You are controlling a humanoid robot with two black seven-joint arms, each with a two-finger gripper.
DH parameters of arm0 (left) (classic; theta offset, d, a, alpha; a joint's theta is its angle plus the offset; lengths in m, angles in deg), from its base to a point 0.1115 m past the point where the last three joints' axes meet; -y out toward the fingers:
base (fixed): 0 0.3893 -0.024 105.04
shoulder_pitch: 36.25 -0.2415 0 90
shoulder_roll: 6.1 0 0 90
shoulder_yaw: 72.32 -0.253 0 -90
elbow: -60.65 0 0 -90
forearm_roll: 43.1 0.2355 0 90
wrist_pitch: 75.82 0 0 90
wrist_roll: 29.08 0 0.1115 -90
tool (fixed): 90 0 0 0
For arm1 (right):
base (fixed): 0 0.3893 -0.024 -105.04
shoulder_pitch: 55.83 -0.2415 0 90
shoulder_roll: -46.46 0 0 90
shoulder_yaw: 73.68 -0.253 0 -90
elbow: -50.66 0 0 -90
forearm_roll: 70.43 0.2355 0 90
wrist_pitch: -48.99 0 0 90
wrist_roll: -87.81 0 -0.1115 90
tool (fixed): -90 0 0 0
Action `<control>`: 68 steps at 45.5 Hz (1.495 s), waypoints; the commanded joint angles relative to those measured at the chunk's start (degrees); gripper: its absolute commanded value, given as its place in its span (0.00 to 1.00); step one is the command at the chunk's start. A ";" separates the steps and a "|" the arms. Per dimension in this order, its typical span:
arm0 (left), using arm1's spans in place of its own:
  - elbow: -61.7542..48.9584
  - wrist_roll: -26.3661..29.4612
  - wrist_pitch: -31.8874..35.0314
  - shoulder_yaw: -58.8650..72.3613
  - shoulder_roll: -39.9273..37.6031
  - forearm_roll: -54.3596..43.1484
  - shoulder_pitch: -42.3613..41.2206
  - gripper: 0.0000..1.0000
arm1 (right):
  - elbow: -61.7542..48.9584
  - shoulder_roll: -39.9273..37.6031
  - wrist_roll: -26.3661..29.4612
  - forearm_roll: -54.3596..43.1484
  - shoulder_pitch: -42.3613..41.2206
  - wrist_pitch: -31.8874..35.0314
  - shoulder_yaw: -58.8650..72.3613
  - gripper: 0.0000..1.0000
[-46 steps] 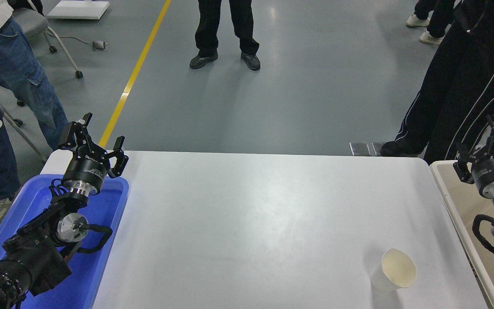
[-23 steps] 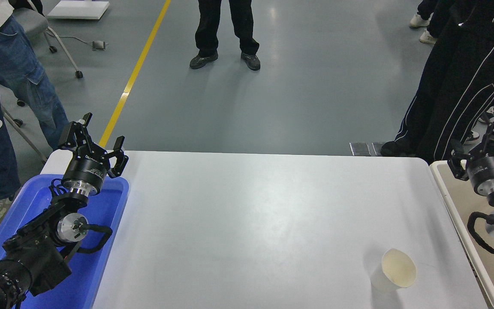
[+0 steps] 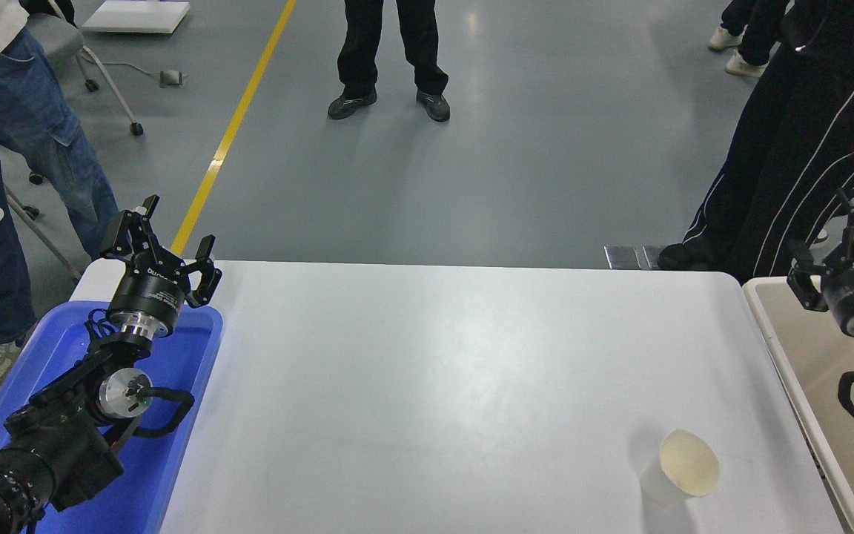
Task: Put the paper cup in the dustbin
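Below and left of my right gripper (image 3: 838, 241), fingers spread, empty: the paper cup (image 3: 679, 467), upright, mouth tipped toward camera. Left gripper (image 3: 164, 241) parked, far off.

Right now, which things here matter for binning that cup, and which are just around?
Job: small white paper cup; large beige plastic dustbin; right gripper, open above it.
Just around: bright blue plastic bin; parked left gripper; white table.

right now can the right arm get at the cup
Probably yes. The right gripper is open over the dustbin, and only bare table lies between it and the upright cup.
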 commanded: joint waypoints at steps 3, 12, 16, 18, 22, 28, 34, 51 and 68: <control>0.00 -0.02 0.00 0.00 0.00 -0.01 0.00 1.00 | 9.77 -9.79 0.08 -18.89 -0.69 0.20 4.93 1.00; 0.00 -0.02 0.00 0.00 0.00 0.00 0.00 1.00 | 17.94 -16.91 0.08 -33.66 -2.53 0.47 6.95 1.00; 0.00 -0.02 0.00 0.00 0.00 -0.01 0.00 1.00 | 22.42 -19.90 0.08 -38.67 -5.08 1.34 8.10 1.00; 0.00 -0.02 0.00 0.00 0.00 -0.01 0.00 1.00 | 24.53 -21.04 0.08 -40.96 -6.75 1.96 9.06 1.00; 0.00 0.07 0.00 0.00 0.00 -0.01 0.00 1.00 | 27.79 -23.15 0.08 -45.36 -10.00 4.07 11.69 1.00; 0.00 0.07 0.00 0.00 0.00 -0.01 0.00 1.00 | 29.11 -23.51 0.08 -52.74 -14.40 6.18 16.79 1.00; 0.00 -0.02 0.00 0.00 0.00 -0.01 0.00 1.00 | 30.16 -23.42 -0.01 -59.33 -17.39 7.58 21.28 1.00; 0.00 -0.02 0.00 0.00 0.00 0.08 0.00 1.00 | 34.47 -20.35 0.08 -79.19 -21.43 10.05 26.73 1.00; 0.00 -0.02 0.00 0.00 0.00 -0.01 0.00 1.00 | 34.21 -12.61 0.70 -83.34 -21.35 10.49 29.54 1.00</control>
